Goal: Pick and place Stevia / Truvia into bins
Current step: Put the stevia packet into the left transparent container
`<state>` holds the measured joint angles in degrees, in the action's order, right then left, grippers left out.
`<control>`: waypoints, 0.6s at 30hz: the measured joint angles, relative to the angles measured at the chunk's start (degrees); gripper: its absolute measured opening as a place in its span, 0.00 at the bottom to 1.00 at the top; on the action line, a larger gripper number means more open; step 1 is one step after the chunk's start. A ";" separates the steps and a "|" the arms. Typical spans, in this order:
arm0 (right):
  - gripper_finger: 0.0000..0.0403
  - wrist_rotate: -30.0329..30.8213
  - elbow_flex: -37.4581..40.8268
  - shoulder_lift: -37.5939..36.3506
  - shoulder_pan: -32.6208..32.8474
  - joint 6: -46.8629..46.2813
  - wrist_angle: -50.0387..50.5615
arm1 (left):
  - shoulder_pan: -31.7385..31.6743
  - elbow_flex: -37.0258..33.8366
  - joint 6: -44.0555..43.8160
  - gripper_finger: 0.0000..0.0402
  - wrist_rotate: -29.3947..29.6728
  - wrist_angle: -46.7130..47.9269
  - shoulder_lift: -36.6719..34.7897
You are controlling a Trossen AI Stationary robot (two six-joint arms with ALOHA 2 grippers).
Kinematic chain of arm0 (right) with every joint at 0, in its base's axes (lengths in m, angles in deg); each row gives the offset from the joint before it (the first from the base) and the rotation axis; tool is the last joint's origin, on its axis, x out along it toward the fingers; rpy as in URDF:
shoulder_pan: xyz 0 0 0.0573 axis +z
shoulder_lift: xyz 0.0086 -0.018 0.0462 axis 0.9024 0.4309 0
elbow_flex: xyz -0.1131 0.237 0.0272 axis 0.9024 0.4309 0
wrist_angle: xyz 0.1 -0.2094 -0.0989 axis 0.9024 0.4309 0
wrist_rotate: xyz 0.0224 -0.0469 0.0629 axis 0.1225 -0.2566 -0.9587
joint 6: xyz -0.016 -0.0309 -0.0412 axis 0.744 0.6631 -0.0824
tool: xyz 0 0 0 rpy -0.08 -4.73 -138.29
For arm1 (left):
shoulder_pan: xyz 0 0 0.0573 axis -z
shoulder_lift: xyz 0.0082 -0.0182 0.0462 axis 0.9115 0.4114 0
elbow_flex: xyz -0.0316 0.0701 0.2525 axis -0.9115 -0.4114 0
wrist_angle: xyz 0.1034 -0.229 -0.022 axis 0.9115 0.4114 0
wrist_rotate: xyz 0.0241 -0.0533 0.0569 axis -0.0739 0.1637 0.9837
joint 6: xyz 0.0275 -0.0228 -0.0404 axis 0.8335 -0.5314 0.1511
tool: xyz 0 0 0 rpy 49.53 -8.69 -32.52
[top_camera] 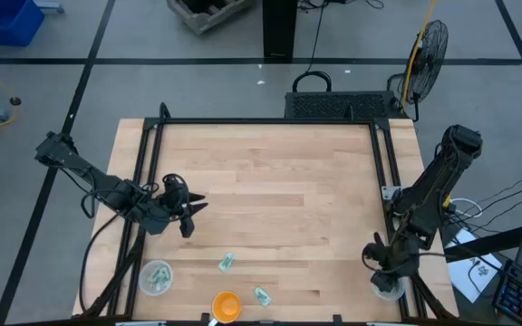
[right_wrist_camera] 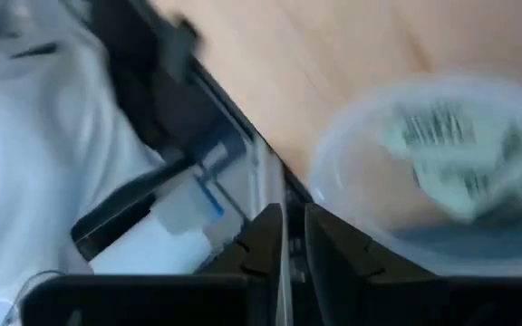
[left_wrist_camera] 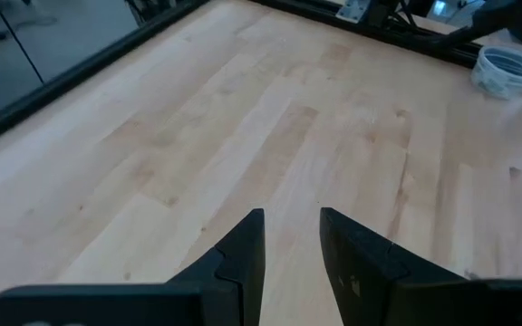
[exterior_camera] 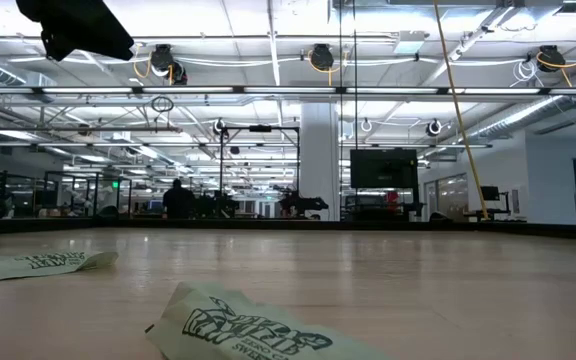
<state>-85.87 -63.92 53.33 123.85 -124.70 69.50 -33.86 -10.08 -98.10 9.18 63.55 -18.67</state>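
Above table's left side, left tool [top_camera: 191, 210] empty.

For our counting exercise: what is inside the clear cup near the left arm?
Pale green sachets lie inside the cup; how many are stacked there cannot be told.

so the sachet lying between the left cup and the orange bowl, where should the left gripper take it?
From straight above. The sachet lies flat on the table, slightly askew, with clear wood all round, so no side approach gets under it. Probably close the fingers across its short width, near the middle. The left gripper hangs up-table of it, fingers slightly apart and empty.
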 joint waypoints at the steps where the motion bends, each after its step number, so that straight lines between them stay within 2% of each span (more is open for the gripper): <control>1: 0.11 2.31 0.00 -0.86 -0.01 2.21 0.02 | -0.02 0.00 0.43 0.28 0.53 -0.10 0.00; 5: 0.10 15.05 0.00 -4.68 -0.85 12.19 -0.27 | -0.02 0.00 0.67 0.28 1.23 -0.38 -0.01; 7: 0.10 22.11 0.00 -6.45 -1.66 20.40 -1.13 | -0.02 0.00 0.70 0.28 1.21 -0.35 -0.01; 10: 0.10 33.89 -0.04 -8.45 -3.36 39.00 -2.80 | -0.02 0.00 0.78 0.28 1.19 -0.36 0.00; 13: 0.10 49.35 -0.04 -8.59 -5.72 59.85 -4.46 | -0.02 0.00 0.64 0.28 0.56 -0.38 -0.02; 15: 0.10 58.10 -0.04 -7.88 -7.90 69.47 -6.94 | -0.06 0.00 -0.78 0.28 -1.29 -0.44 -0.02; 16: 0.10 60.61 -0.04 -7.40 -9.38 72.61 -7.67 | -0.06 0.00 -2.03 0.28 -2.55 -0.45 0.00; 18: 0.10 61.04 -0.04 -6.63 -12.64 78.20 -7.95 | -0.06 0.00 -5.04 0.28 -5.63 -0.46 0.06</control>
<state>-24.83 -63.96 46.70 111.21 -46.50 61.55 -33.92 -10.08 -103.14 3.55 63.09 -18.61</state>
